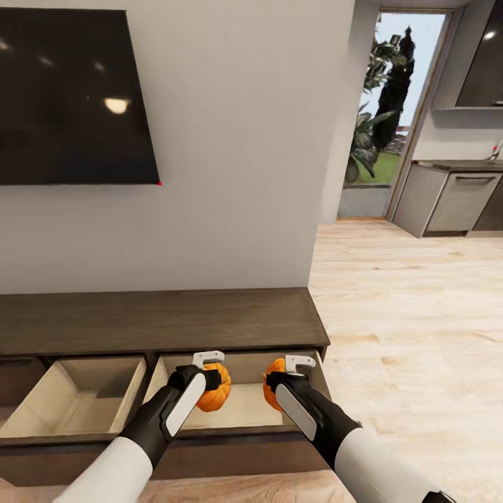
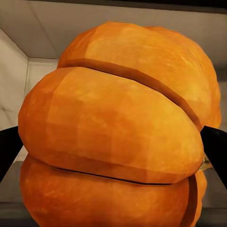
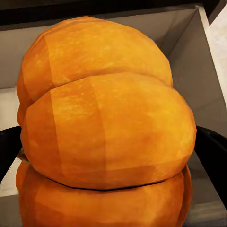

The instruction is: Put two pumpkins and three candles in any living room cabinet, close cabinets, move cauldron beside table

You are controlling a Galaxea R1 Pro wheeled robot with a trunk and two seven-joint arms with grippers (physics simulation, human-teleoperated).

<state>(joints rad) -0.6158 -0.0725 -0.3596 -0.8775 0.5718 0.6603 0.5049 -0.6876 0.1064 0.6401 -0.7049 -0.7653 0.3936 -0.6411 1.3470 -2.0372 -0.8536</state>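
At the right-hand open drawer (image 1: 237,409) of the cabinet (image 1: 161,321), I have both hands loaded. Left hand (image 1: 209,374) is clamped on a pumpkin (image 1: 216,395); the wrist cam shows dark fingers (image 2: 8,151) pressed to both flanks of the fruit. Right hand (image 1: 286,377) grips the second pumpkin (image 1: 272,391) the same way, fingers (image 3: 210,151) tight either side.

Risks, as I judge them:
- Both pumpkins hang over the same drawer, near each other. Letting go of both at once could knock them together, w/ one rolling to the front lip.
- Height above the drawer floor can't be read from these views. Release from too high = bounce or roll-out onto the floor (image 1: 419,314).
- The hands sit near the drawer's front edge; a careless pull-back could clip the wall or nudge the drawer.
- Ribbed, rounded skin gives a poor seat; a slip is possible if I swing an arm fast.

Position: each pumpkin sits between its hand's fingers, just ahead of the palm, over the pale drawer interior. The adjacent left drawer (image 1: 77,402) is also open. Candles, cauldron: no info here.
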